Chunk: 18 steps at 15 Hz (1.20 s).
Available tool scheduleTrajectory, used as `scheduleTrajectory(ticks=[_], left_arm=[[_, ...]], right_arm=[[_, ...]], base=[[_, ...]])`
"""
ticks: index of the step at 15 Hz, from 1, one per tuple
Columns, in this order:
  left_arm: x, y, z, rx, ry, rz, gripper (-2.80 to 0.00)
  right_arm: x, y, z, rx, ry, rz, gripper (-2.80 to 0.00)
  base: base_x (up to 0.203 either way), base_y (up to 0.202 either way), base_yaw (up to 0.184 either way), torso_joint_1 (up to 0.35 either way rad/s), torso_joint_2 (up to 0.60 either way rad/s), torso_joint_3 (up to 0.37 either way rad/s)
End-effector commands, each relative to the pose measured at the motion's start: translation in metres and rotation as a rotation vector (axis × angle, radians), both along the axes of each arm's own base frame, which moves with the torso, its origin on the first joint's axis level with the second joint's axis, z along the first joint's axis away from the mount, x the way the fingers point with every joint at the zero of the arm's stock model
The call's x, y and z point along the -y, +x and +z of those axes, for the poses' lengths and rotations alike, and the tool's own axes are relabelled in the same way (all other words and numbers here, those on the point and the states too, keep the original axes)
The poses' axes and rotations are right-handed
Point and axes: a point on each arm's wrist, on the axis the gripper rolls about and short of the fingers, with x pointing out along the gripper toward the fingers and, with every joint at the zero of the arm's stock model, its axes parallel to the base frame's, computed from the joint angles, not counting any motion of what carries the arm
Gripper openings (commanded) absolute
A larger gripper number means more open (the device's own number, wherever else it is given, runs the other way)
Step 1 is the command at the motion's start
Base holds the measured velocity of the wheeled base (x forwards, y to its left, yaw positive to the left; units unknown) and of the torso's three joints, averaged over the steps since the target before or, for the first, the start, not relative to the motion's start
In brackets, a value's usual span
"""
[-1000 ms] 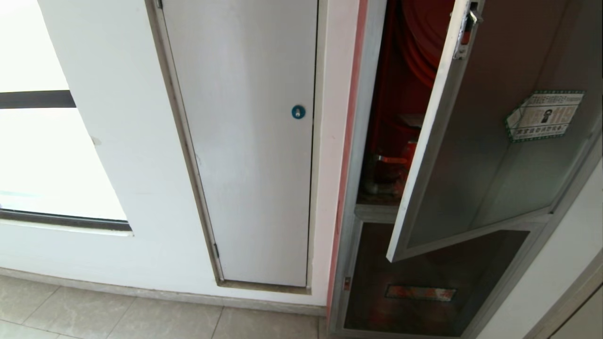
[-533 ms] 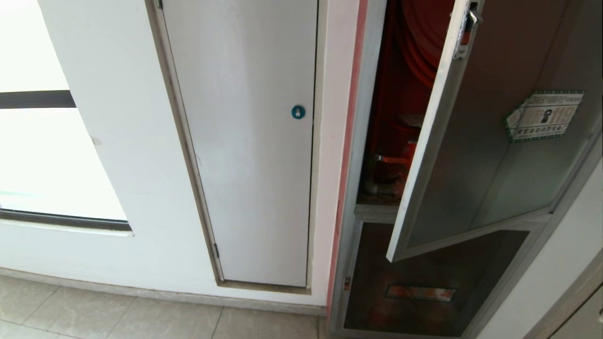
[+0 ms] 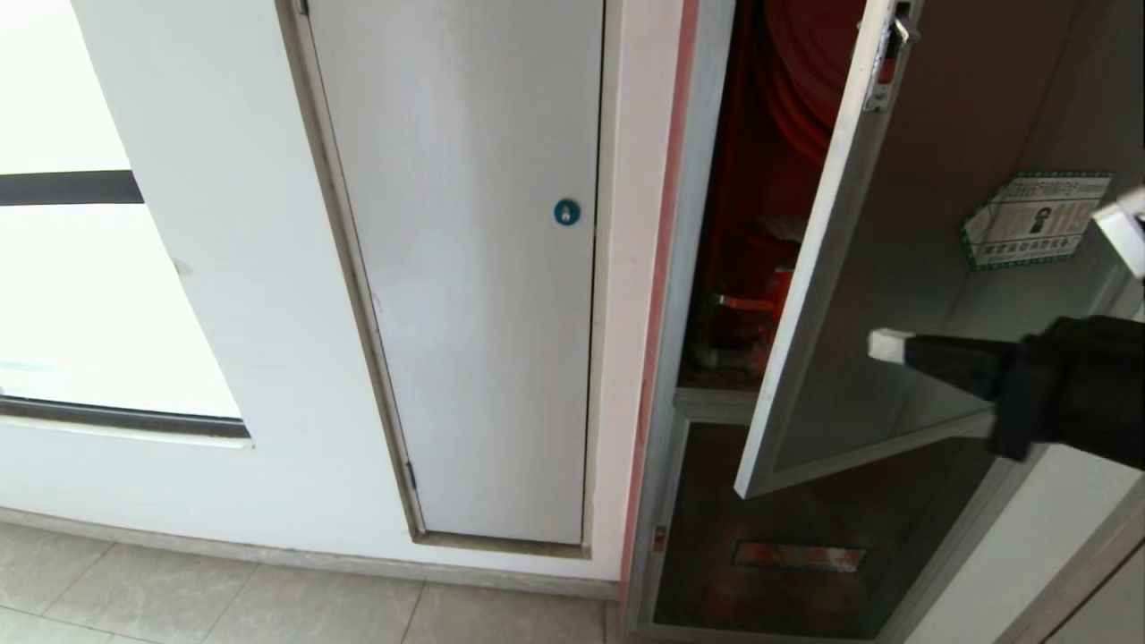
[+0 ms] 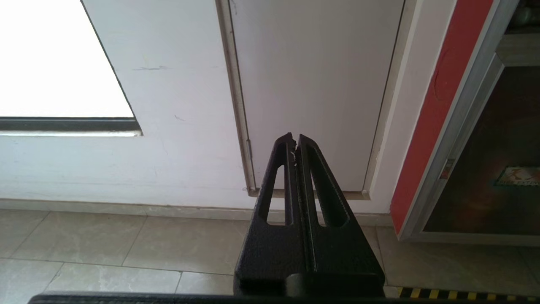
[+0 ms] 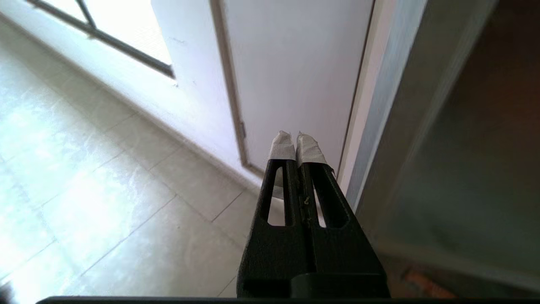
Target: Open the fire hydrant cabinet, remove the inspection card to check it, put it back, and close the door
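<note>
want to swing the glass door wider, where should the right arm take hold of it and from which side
Best bet is the door's free edge, the pale metal frame strip standing ajar in front of the red interior. It sticks out clear of the fire hydrant cabinet, so coming from the opening side and hooking behind it looks easiest. The right end effector is shut in front of the glass, so it would need opening first.
</note>
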Motion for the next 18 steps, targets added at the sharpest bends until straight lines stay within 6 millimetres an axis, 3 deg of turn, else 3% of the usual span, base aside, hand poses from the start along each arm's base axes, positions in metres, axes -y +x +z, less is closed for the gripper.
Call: scheduleTrajectory(ticks=[1,3,10,15,18], left_arm=[[0.0,0.0,-0.002,-0.004,0.0,-0.001,-2.8],[0.0,0.0,-0.002,-0.004,0.0,0.0,-2.8],[0.0,0.0,-0.002,-0.004,0.0,0.0,-2.8],[0.0,0.0,-0.002,-0.004,0.0,-0.001,-2.8],[0.0,0.0,-0.002,-0.004,0.0,-0.001,-2.8]], right_arm=[[-0.029,0.043,-0.014,0.003,-0.017,-0.069,-2.8],[-0.047,0.058,-0.016,0.083,0.005,-0.161,-2.8],[-0.093,0.081,-0.03,0.278,0.025,-0.412,-2.8],[-0.105,0.1,-0.045,0.408,0.027,-0.551,-2.8],[-0.108,0.106,-0.042,0.449,0.056,-0.589,-2.8]], base=[[0.0,0.0,0.0,0.0,0.0,0.0],[0.0,0.0,0.0,0.0,0.0,0.0],[0.0,0.0,0.0,0.0,0.0,0.0],[0.0,0.0,0.0,0.0,0.0,0.0],[0.0,0.0,0.0,0.0,0.0,0.0]])
